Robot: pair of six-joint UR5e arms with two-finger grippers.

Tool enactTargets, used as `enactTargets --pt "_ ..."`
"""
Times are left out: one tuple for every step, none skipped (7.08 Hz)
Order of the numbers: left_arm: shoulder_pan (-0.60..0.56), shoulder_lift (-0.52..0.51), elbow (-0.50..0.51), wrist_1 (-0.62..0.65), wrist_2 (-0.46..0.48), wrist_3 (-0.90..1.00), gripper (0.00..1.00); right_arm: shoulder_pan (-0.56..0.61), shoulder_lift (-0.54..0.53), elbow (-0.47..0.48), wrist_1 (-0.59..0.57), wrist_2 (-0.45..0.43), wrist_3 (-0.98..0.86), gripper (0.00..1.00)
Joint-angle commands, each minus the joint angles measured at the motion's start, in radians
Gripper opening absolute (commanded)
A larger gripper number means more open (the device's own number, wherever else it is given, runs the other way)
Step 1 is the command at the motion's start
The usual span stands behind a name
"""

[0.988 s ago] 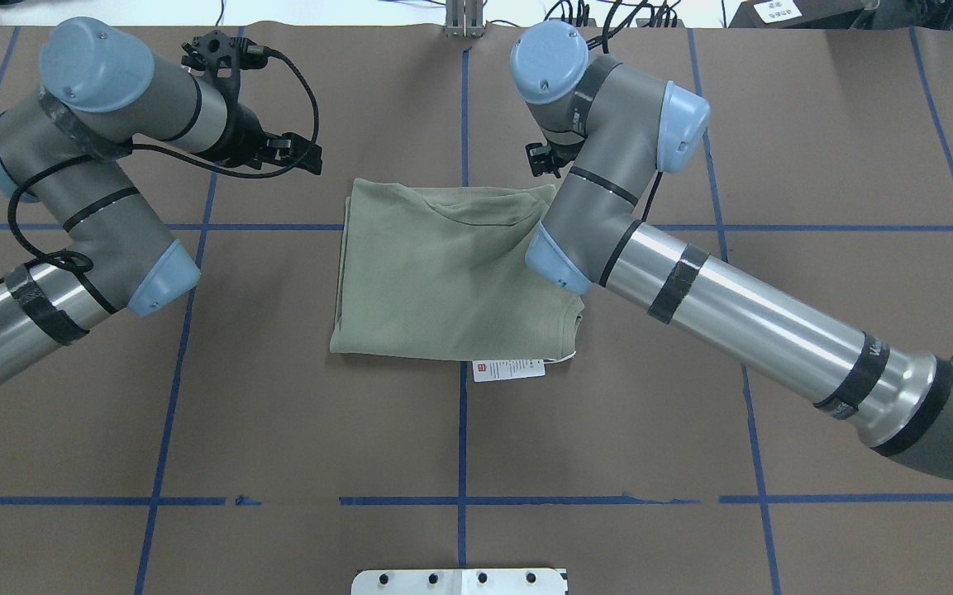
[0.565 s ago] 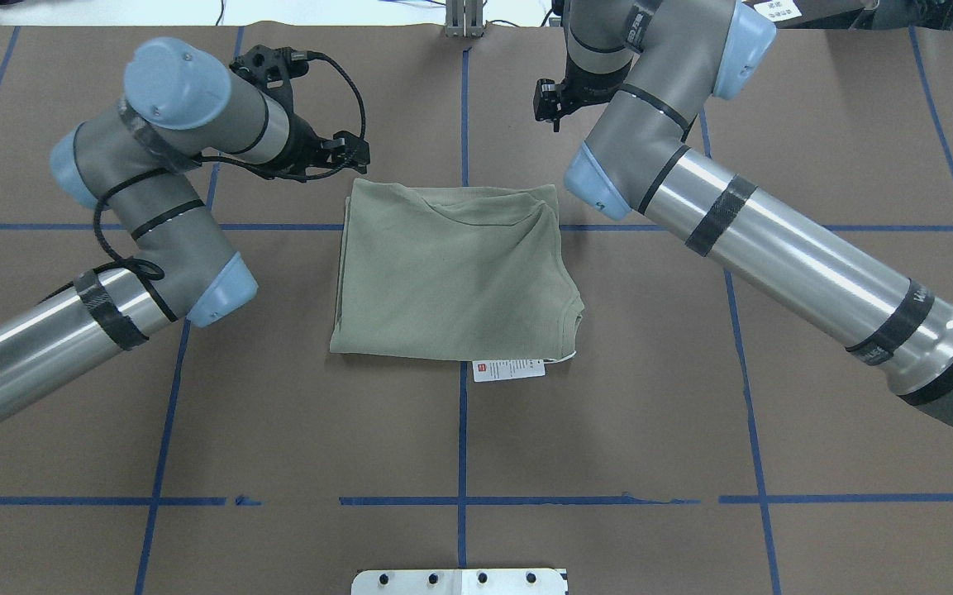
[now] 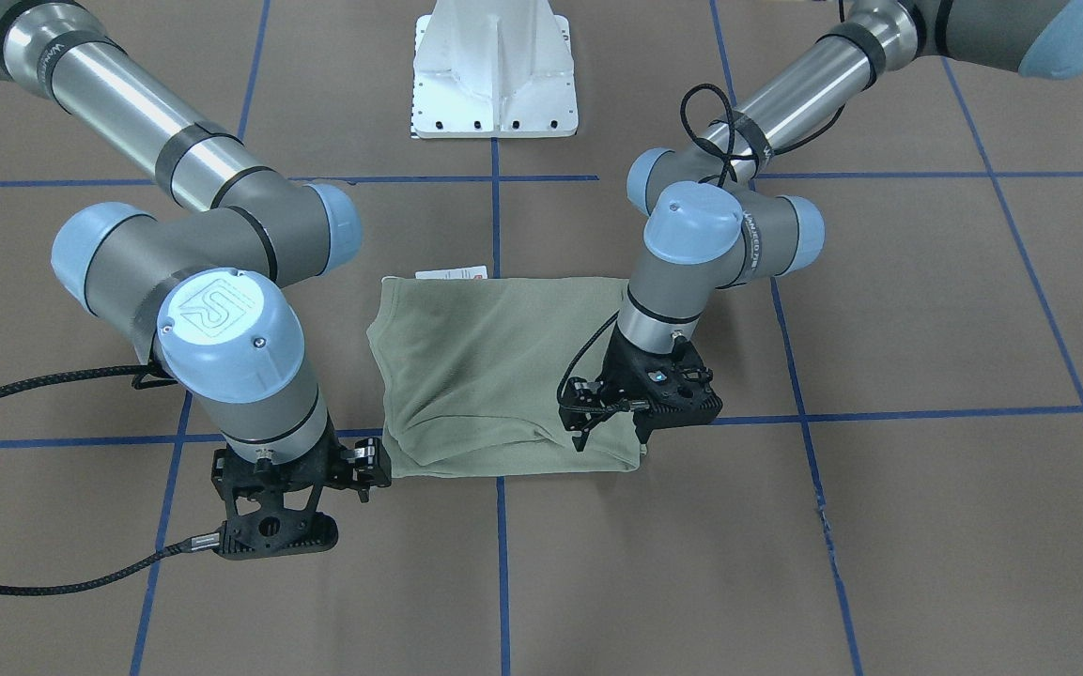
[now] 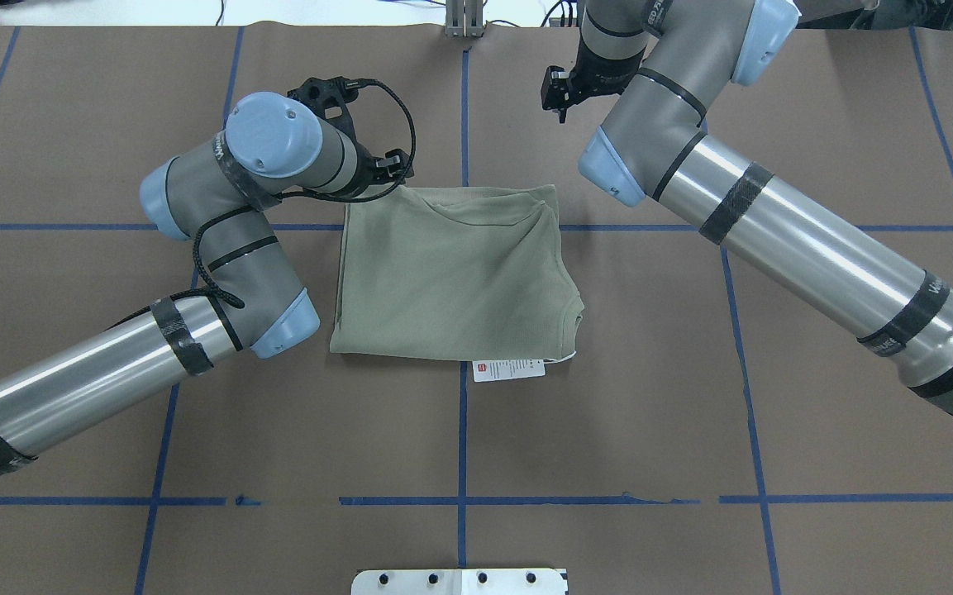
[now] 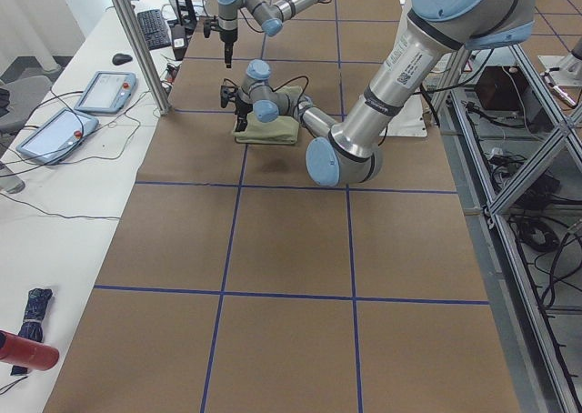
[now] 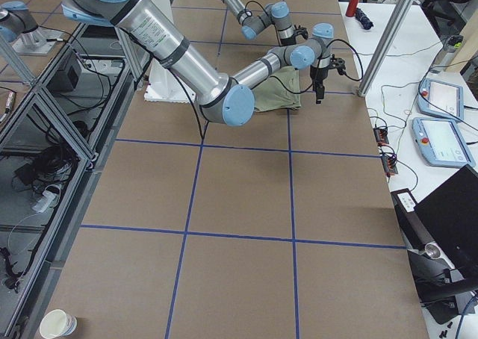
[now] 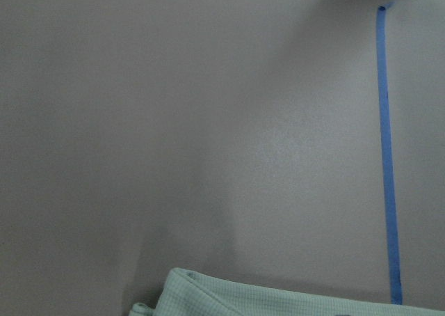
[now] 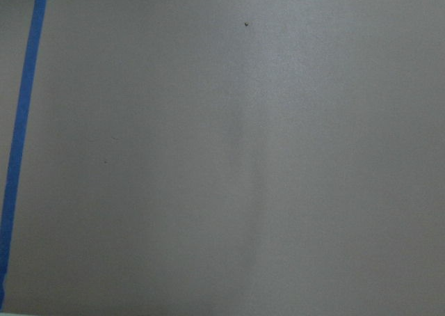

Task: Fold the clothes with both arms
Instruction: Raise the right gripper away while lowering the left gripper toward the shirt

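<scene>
Midway across the surface (image 4: 608,413) the sage-green knit shirt (image 4: 451,281) lies folded in a rough rectangle, white tag (image 4: 508,369) at its robot-side edge. Left gripper (image 3: 614,422) and right gripper (image 4: 557,97) hang by its far corners; I cannot tell their opening.

Cloth and metal
We see a soft knit shirt (image 4: 451,273), a dull brown table top, and shiny metal tubes on the left arm (image 4: 88,372) and right arm (image 4: 815,256).

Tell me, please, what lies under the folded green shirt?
The shirt rests on the brown table, across a blue tape line; a white tag pokes from its edge. Anything else beneath is hidden.
</scene>
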Motion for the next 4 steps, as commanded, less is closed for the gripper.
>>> enactTargets --pt "0.007 -0.014 0.025 0.000 0.007 0.002 0.67 0.000 -0.002 0.000 0.000 -0.001 0.000 1.00" --pt "0.014 -0.017 0.033 0.000 0.009 0.002 0.67 -0.002 -0.002 0.000 0.000 -0.003 0.000 1.00" --pt "0.015 -0.017 0.034 0.000 0.013 0.002 0.66 -0.002 -0.005 0.000 0.000 -0.003 0.000 1.00" --pt "0.018 -0.017 0.034 -0.002 0.013 0.002 0.57 -0.002 -0.006 0.000 0.000 -0.003 -0.002 1.00"
